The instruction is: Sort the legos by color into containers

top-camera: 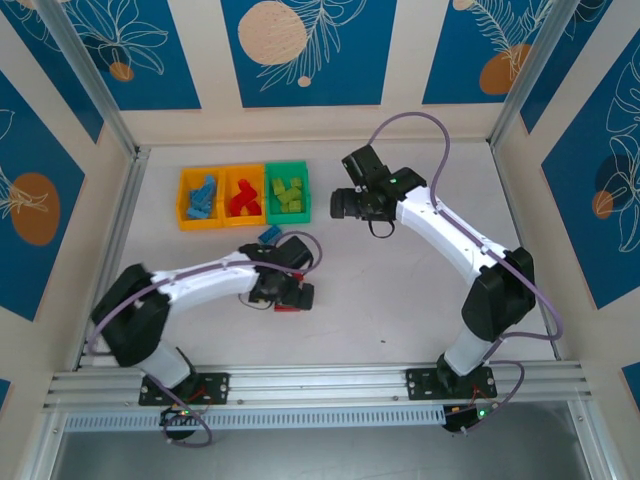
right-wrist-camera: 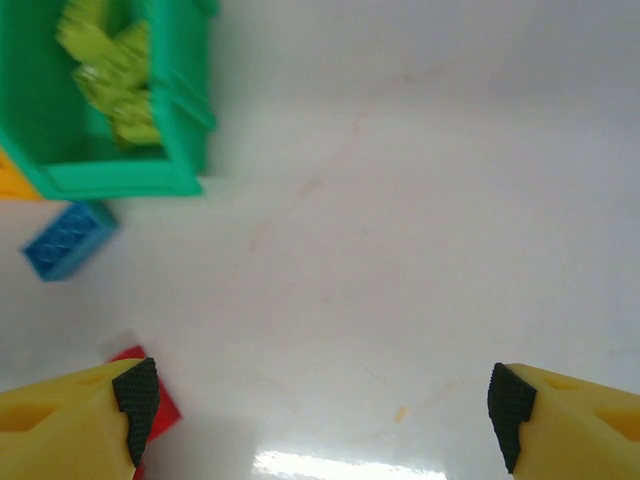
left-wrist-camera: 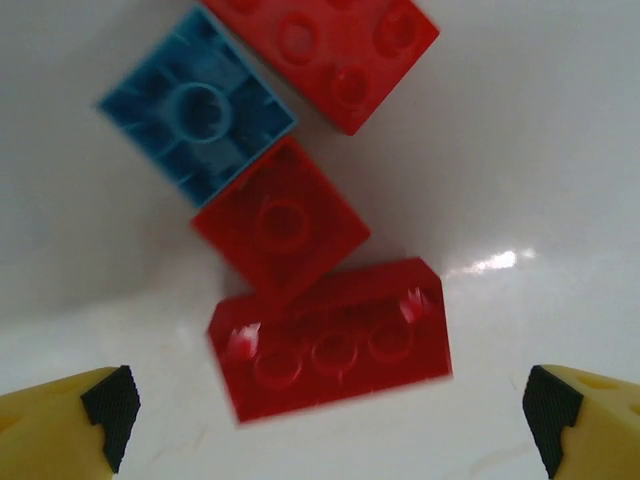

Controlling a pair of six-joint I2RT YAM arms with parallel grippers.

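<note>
Legos (left-wrist-camera: 283,222) lying loose, small rigid red plastic bricks on the white surface (left-wrist-camera: 540,150) under my wide-open, empty left hand (left-wrist-camera: 330,412), look light and slick, so I'd pinch the long red brick (left-wrist-camera: 335,340) across its flat sides.

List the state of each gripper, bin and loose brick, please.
Left gripper: open, empty.
Right gripper: open, empty.
Left bin: holds blue bricks.
Middle bin: holds red bricks.
Green bin: holds green bricks.
Loose blue bricks: two, on table.
Loose red bricks: three, on table.
</note>
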